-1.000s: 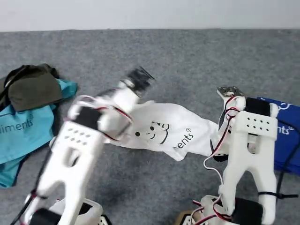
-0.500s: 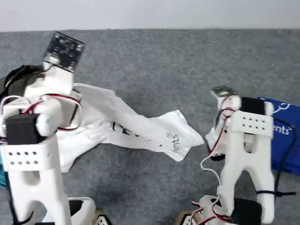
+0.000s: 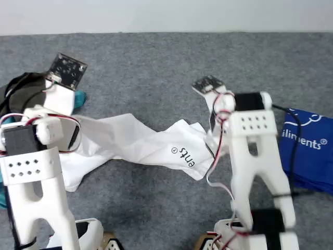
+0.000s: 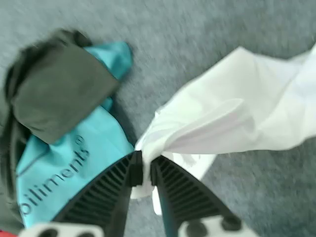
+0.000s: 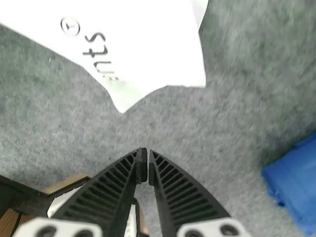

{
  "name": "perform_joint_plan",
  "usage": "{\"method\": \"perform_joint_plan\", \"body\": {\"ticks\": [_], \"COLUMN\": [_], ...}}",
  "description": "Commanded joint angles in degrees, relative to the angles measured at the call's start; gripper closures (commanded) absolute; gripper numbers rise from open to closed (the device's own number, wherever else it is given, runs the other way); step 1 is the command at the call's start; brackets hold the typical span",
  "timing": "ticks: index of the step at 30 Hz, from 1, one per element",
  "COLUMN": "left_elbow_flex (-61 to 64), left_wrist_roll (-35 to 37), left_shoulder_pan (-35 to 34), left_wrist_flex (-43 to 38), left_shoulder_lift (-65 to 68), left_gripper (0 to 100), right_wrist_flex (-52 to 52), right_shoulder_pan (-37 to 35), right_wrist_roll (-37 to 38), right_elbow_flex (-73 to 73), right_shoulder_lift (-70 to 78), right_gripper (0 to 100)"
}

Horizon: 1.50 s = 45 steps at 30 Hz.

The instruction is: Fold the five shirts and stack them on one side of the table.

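**Left claw (image 4: 142,170) grips white shirt (image 3: 151,146)**

The left claw is clenched on one edge of the white shirt, which stretches across the grey worktop (image 3: 156,62) between the arms. The right claw (image 5: 144,168) is pressed closed and empty, over bare worktop near the shirt's printed end.

High view overhead; wrist views close, sharing white shirt (image 3: 151,146).

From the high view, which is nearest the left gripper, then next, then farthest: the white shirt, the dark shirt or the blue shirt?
1. white shirt, pinched in the left gripper itself.
2. dark shirt, close by on the left side.
3. blue shirt, far across on the right side.
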Motion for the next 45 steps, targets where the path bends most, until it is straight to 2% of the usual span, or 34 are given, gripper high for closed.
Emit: {"method": "perform_joint_plan", "body": {"ticks": [1, 5, 9, 11, 28, 41, 45], "left_elbow_flex": [1.98, 4.09, 4.79, 4.79, 5.32, 8.48, 8.48], "left_wrist_roll": [-0.79, -0.79, -0.79, -0.79, -0.53, -0.44, -0.44], "left_shoulder_pan": [-0.44, -0.18, -0.35, -0.26, -0.18, -0.44, -0.44], "left_wrist_flex": [0.44, 0.26, 0.0, 0.0, 0.0, -0.88, -0.88], "left_shoulder_lift": [-1.93, -1.93, -1.93, -1.93, -1.85, -1.85, -1.85], "left_gripper": [99, 99, 99, 99, 99, 99, 99], "right_wrist_flex": [0.31, 0.84, 2.24, 2.77, 2.77, 3.03, 2.95], "right_shoulder_pan": [-1.54, -3.3, -5.85, -7.25, -13.23, -15.6, -15.6], "right_wrist_roll": [0.44, -1.76, -2.02, -2.02, -1.85, -2.11, -1.85], "right_elbow_flex": [-11.16, -21.98, -32.7, -37.54, -66.99, -68.57, -68.57], "right_shoulder_lift": [8.66, 20.18, 31.08, 35.65, 61.76, 69.85, 69.93], "right_gripper": [99.0, 96.1, 82.0, 78.0, 77.8, 78.0, 87.6]}}
